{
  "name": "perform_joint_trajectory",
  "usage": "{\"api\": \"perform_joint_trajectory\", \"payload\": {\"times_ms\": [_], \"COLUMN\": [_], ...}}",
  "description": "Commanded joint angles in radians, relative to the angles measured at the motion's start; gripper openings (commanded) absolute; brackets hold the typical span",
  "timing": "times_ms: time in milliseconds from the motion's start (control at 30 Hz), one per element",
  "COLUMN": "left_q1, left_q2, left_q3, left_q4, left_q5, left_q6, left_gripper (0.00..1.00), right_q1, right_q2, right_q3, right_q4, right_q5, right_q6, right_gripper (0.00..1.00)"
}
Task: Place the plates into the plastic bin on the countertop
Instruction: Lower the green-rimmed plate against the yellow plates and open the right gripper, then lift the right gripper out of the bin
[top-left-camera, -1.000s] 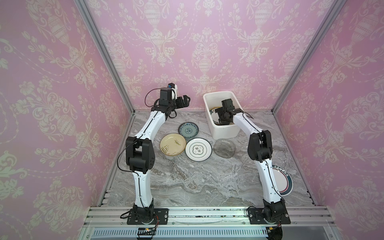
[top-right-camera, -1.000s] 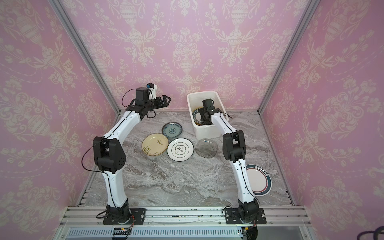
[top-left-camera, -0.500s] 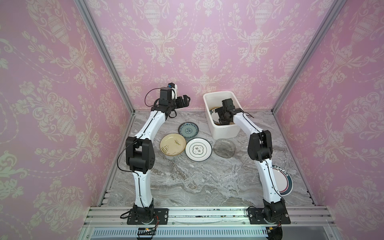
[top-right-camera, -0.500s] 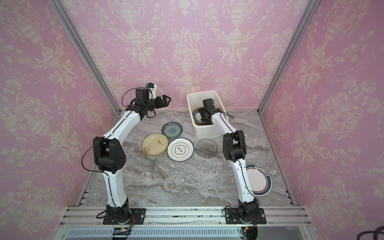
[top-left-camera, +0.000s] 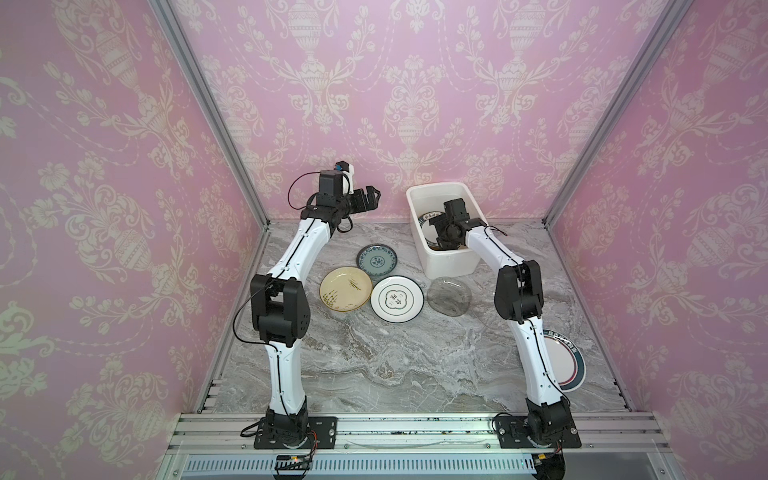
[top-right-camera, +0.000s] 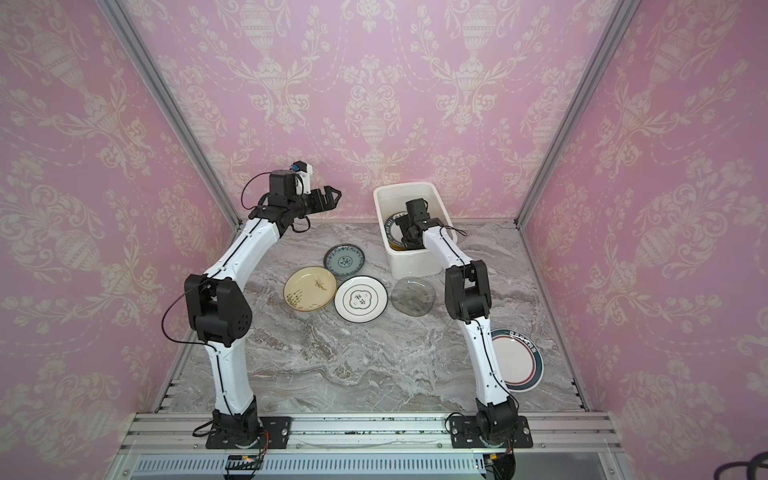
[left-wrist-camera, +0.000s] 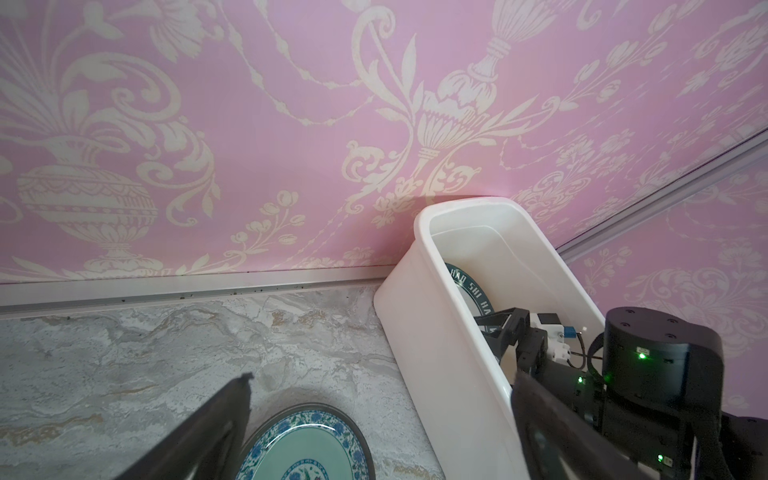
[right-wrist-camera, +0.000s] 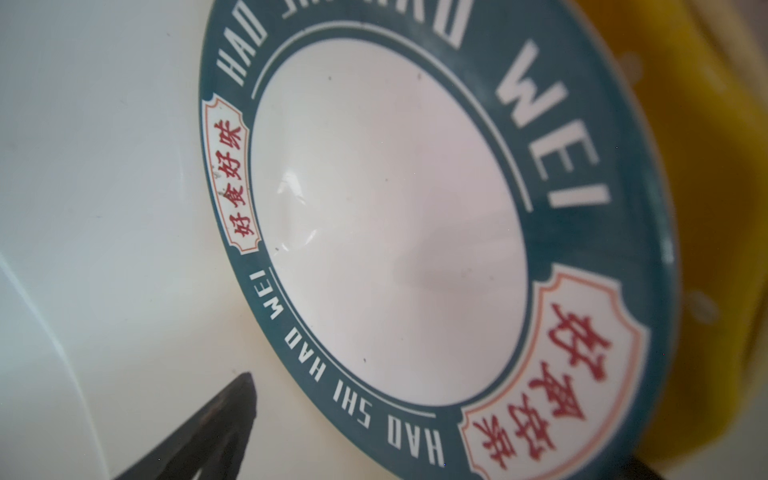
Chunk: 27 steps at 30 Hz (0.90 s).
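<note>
Back wall: pink wallpaper, cream damask w/ urns, garlands, leafy scrolls; seen in both top views.
Left wall: same paper, slants in toward back.
Right wall: same paper, slants in likewise.
L corner post: grey alu profile where left + back walls meet.
R corner post: matching profile at opposite back corner.
Skirting: pale metal strip along foot of back wall, small dark specks.
Countertop: grey marble look, white + brownish veins, spans wall to wall.
Front rail: slotted alu extrusions across near edge.
Vent grille: slotted strip just below rail.
Light: soft, diffuse; weak shadows.
</note>
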Motion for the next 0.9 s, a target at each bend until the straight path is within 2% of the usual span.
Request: {"api": "perform_joint_trajectory", "payload": {"times_ms": [0,333,533,767,867], "left_q1": [0.0,0.0,0.0,0.002,0.011], "left_q2": [0.026,-0.026,-0.119,-0.239,-0.294], "left_q3": [0.042,0.018,-0.113,-0.266,-0.349], "left_q4": [-0.035,-0.04,0.026,0.052,0.111], "left_q5": [-0.003,-0.004,-0.026,-0.1,-0.091], "left_q6": [0.025,0.05,0.046,0.053,0.049], "left_gripper": [0.99,0.99,0.99,0.99,0.99], "right_q1": [-0.022,-0.005,0.006,0.008,0.009], "right_q2": [0.019,-0.094,-0.169,-0.241,-0.263], "right_q3": [-0.002,-0.048,-0.108,-0.193,-0.209], "right_q4": [0.012,-0.011,-0.004,0.02,0.026], "right_q5": [0.011,0.036,0.054,0.063,0.064], "right_q6": [-0.022,-0.063,-0.072,-0.08,-0.083], "right_gripper": [1.0,1.0,1.0,1.0,1.0]}}
